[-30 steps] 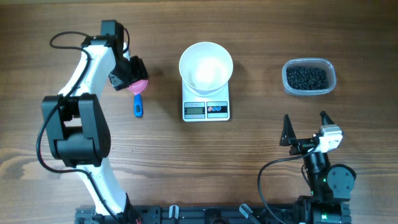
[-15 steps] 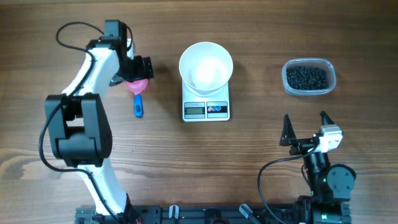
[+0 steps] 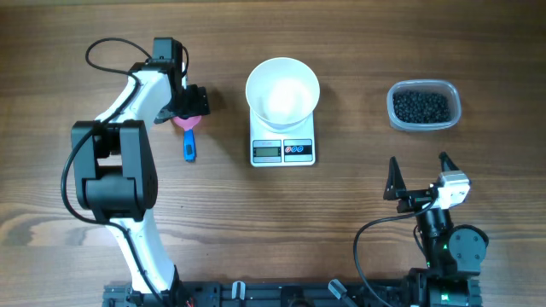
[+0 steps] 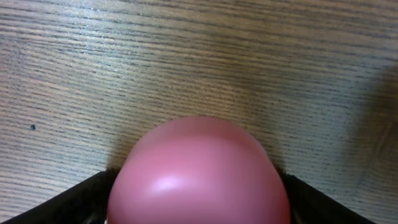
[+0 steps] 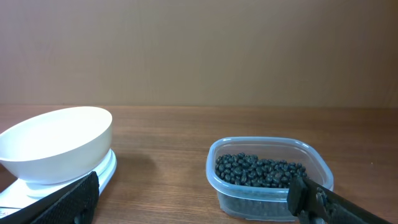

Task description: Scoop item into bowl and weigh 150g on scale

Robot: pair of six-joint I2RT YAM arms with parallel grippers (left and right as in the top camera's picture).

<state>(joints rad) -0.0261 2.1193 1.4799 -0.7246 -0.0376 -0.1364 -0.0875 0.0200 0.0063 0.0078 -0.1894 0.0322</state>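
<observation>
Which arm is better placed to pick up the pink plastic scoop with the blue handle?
Left. The left end effector straddles the bowl of the pink scoop; the right end effector sits open, to the right of the flat white digital scale.

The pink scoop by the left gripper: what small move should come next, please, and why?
Probably close the left gripper on the pink scoop: its fingers flank the scoop's head, and the bowl looks empty.

Left arm (image 3: 136, 85) stretched far forward, left gripper (image 3: 193, 102) held low, its grip unclear, right arm (image 3: 435, 223) folded back, right gripper (image 3: 418, 164) with jaws spread wide.
</observation>
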